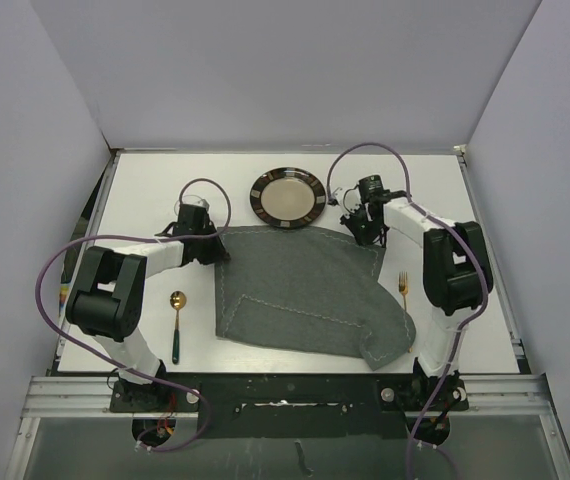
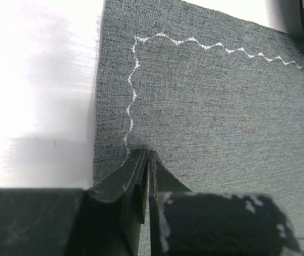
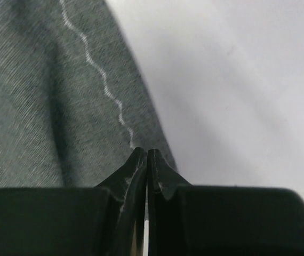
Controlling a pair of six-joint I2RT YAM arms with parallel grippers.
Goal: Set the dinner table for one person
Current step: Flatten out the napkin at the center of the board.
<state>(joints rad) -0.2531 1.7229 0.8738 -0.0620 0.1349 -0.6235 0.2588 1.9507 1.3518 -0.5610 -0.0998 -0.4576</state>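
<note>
Now your left pincer (image 2: 148, 160) and right pincer (image 3: 146, 154) each pinch tight a far corner of the dark grey stitched cloth placemat (image 1: 300, 290) on the white surface (image 1: 145, 190).

Text check, all three views: nothing legible. No readable lettering, label, brand, number or sign on the table (image 1: 145, 190) or on anything on it.
</note>
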